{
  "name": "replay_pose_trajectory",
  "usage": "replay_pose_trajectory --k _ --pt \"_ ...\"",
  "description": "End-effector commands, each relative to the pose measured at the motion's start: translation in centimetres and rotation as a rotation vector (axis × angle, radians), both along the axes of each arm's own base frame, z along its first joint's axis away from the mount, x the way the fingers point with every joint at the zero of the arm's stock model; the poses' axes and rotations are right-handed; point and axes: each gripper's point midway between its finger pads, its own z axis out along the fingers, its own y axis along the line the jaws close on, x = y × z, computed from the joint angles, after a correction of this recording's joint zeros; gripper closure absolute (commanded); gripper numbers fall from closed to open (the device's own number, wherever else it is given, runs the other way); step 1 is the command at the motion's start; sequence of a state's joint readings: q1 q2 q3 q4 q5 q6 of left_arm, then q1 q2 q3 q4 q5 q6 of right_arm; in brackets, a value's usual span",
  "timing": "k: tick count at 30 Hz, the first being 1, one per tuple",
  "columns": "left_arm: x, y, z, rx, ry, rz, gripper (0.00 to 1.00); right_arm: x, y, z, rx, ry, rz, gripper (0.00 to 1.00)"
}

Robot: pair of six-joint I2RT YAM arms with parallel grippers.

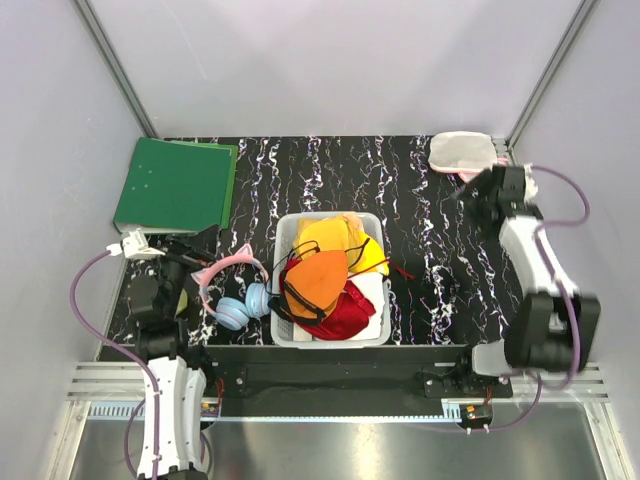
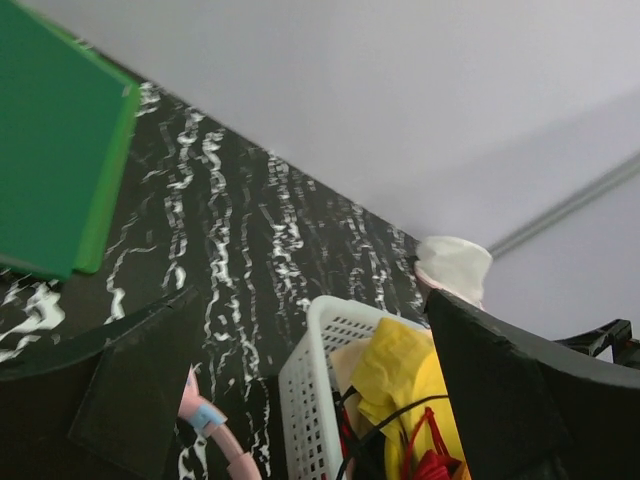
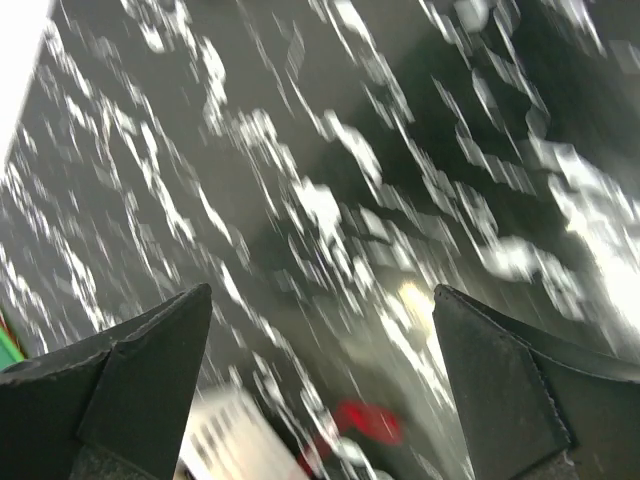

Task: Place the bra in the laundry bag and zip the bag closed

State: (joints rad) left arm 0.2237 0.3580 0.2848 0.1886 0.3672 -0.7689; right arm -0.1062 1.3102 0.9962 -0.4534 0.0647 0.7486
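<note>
The laundry bag (image 1: 462,152), a small white mesh pouch with a pink rim, lies at the table's far right corner; it also shows in the left wrist view (image 2: 455,265). Yellow bra fabric (image 1: 325,235) lies at the back of the white basket (image 1: 283,225), crossed by black straps; I cannot tell the plain yellow bra from the black-strapped one. The same fabric shows in the left wrist view (image 2: 400,365). My left gripper (image 1: 195,245) (image 2: 310,300) is open and empty, left of the basket. My right gripper (image 1: 470,195) (image 3: 322,290) is open and empty, just in front of the bag.
An orange bra (image 1: 318,280) and a red bra (image 1: 345,315) fill the basket's front. Pink and blue cat-ear headphones (image 1: 235,290) lie between my left gripper and the basket. A green binder (image 1: 175,185) lies at the far left. A red strap (image 1: 403,270) trails right of the basket.
</note>
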Motion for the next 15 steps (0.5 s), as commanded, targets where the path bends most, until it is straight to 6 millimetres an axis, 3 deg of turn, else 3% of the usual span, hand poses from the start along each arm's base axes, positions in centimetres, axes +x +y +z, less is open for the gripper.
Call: replay_pose_trajectory --k 1,2,3,4,5,6,7,8,9,11,12,14,15 --pt "-0.1 3.5 1.6 0.002 0.071 0.208 0.01 8.1 -3.6 -0.5 -0.051 0.003 -0.042 0.00" --pt "-0.1 4.2 1.6 -0.004 0.099 0.243 0.01 10.8 -4.3 1.6 -0.047 -0.052 -0.042 0.00" --pt "-0.4 4.7 0.0 -0.016 0.191 0.276 0.01 12.4 -4.7 -1.1 -0.046 0.001 -0.039 0.00" --pt "-0.5 5.8 -0.5 -0.029 0.241 0.343 0.01 13.9 -5.0 -1.1 -0.065 -0.009 -0.018 0.00" --pt "-0.7 6.3 1.2 -0.026 0.255 0.371 0.01 16.4 -5.5 0.7 -0.080 -0.066 -0.018 0.00" --pt "-0.7 6.8 -1.5 -0.025 0.409 0.396 0.01 17.9 -5.9 -1.7 -0.072 -0.041 -0.016 0.01" --pt "-0.5 7.1 -1.4 0.010 0.456 0.394 0.01 19.2 -6.0 -2.1 -0.064 -0.051 -0.014 0.00" --pt "-0.1 7.0 0.5 0.048 0.450 0.373 0.01 21.1 -5.8 -0.8 -0.045 -0.103 0.004 0.00" --pt "0.7 6.7 -0.3 0.078 0.509 0.331 0.01 22.3 -6.0 -2.8 -0.030 -0.094 0.008 0.00" --pt "1.2 6.1 1.1 0.096 0.453 0.292 0.01 24.6 -5.3 -2.2 0.009 -0.156 0.044 0.04" --pt "1.7 6.1 2.0 0.102 0.411 0.284 0.01 25.3 -5.2 -3.7 0.025 -0.152 0.047 0.05" --pt "2.1 5.8 1.9 0.090 0.407 0.265 0.01 26.8 -5.2 -3.5 0.074 -0.193 0.020 0.10" --pt "2.3 5.7 2.0 0.089 0.411 0.254 0.01 27.2 -5.2 -5.3 0.097 -0.171 0.010 0.13"
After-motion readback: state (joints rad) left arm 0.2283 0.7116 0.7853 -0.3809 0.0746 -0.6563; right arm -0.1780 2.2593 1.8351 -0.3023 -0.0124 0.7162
